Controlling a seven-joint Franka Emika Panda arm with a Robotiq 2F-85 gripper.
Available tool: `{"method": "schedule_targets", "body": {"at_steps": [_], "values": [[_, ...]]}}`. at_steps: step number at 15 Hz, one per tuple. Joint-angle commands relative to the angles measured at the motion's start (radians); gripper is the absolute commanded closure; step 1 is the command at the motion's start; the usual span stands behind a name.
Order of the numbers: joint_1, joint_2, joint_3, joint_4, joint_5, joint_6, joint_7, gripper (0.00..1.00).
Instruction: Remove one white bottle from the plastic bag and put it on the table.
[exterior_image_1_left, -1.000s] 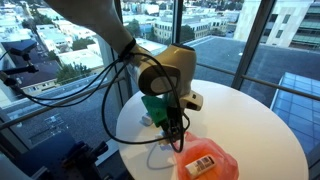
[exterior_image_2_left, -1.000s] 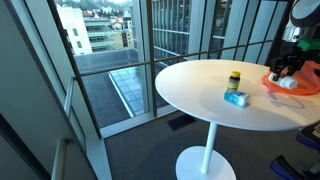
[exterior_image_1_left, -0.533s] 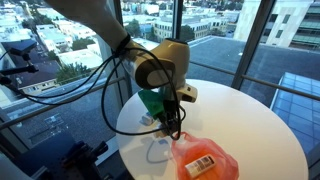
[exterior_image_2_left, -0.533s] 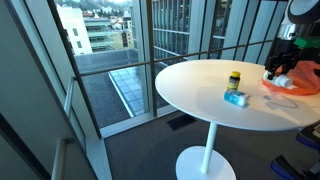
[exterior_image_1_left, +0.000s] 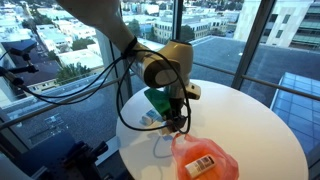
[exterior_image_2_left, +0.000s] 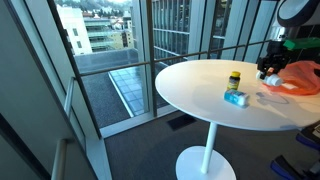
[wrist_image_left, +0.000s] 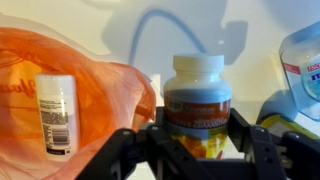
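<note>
Tall windows (exterior_image_2_left: 120, 40) gave onto city buildings behind a round white bench (exterior_image_2_left: 190, 85). In an exterior view the claw (exterior_image_2_left: 270, 72) hung just beside the orange bag (exterior_image_2_left: 298, 78) at the picture's edge, well apart from a yellow-capped jar (exterior_image_2_left: 235, 79) and a blue tub (exterior_image_2_left: 236, 98) nearer the bench's middle. In the wrist view the claw (wrist_image_left: 197, 132) was pinching a bottle (wrist_image_left: 197, 95) with a white cap and an orange-brown label. Its black fingers (wrist_image_left: 135, 150) pressed against either side of the body, and the cap was uppermost in that view. The bottle was outside the bag (wrist_image_left: 100, 85), which lay crumpled just to its left there, its plastic close to the bottle's shoulder; whether the two touched could not be told. A second bottle (wrist_image_left: 57, 112), white with a printed label, lay uncovered on the bag's plastic. In an exterior view the claw (exterior_image_1_left: 176, 124) sat over the bench (exterior_image_1_left: 250, 120) just beside the bag (exterior_image_1_left: 205, 158). The held bottle hung above the bench.
</note>
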Motion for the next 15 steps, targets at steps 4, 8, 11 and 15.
{"method": "schedule_targets", "body": {"at_steps": [4, 8, 11, 15], "values": [[-0.029, 0.172, 0.017, 0.164, 0.046, 0.014, -0.021, 0.64], [-0.052, 0.224, 0.031, 0.222, 0.092, 0.001, -0.026, 0.64], [-0.061, 0.232, 0.038, 0.236, 0.112, -0.004, -0.025, 0.64], [-0.064, 0.213, 0.036, 0.225, 0.123, -0.013, -0.018, 0.12]]}}
